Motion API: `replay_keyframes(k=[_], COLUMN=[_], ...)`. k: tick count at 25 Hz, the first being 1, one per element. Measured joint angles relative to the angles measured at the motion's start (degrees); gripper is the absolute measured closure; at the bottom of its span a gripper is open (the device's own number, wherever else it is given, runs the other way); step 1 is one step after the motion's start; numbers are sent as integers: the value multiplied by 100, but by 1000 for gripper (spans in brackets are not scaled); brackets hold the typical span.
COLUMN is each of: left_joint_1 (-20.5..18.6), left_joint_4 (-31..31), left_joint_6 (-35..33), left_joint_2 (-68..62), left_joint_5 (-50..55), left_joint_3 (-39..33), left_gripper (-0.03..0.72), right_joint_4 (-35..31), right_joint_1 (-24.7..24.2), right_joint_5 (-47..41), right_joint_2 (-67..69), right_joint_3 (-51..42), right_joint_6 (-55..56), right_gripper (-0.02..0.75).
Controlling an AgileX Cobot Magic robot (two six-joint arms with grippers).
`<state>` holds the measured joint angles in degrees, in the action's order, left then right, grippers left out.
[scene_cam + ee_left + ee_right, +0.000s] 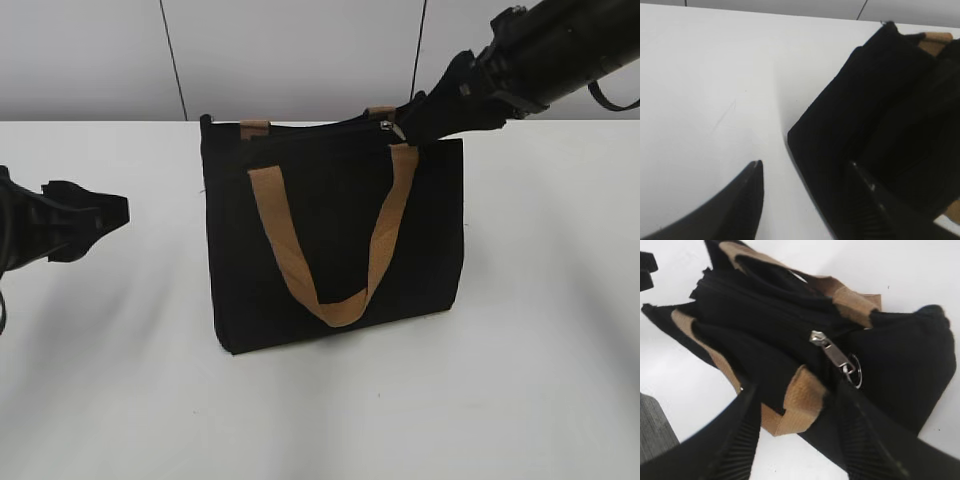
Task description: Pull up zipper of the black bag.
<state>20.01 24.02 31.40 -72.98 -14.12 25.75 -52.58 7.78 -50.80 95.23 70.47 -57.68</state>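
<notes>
The black bag (330, 230) stands upright on the white table, its tan strap handle (335, 300) hanging down its front. The silver zipper slider (390, 128) sits near the right end of the bag's top edge. In the right wrist view the zipper (832, 354) lies on the black tape with its ring pull just past my right finger. My right gripper (797, 410) is open above the bag's top right corner, its fingers straddling the front handle; it also shows in the exterior view (425, 118). My left gripper (805, 172) is open and empty, left of the bag (875, 110), apart from it.
The white table (100, 380) spreads all round the bag. A grey wall with dark seams (175, 60) stands behind. The second tan handle (850, 300) lies folded on the far side of the bag's top.
</notes>
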Motion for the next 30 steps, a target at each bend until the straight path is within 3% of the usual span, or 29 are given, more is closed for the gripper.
replay_keyframes(k=[11,17,19,25,30], left_joint_1=[586,787,957,1379,1436], left_joint_4=[-558,-788,-1013,-1400,-1577], left_joint_6=[57,18,-291,-751,-1076], left_joint_2=[846,1535,1871,3103,4138], left_joint_5=[2356,3789,4143,5091,6255], left_joint_3=[190,578,623,628,628], left_gripper=[286,286,286,293,297], right_joint_4=[1961,2140,2146,2169,2481], right_joint_1=[869,918,918,922,924], right_joint_5=[-36,133,157,157,-3], right_joint_2=[-807,-1603,-2014,-3697,-5231], right_joint_3=[-4,-786,-1190,-2012,-2553], right_joint_6=[1528,1722,1734,2041,2658], right_gripper=[353,353,353,353,353])
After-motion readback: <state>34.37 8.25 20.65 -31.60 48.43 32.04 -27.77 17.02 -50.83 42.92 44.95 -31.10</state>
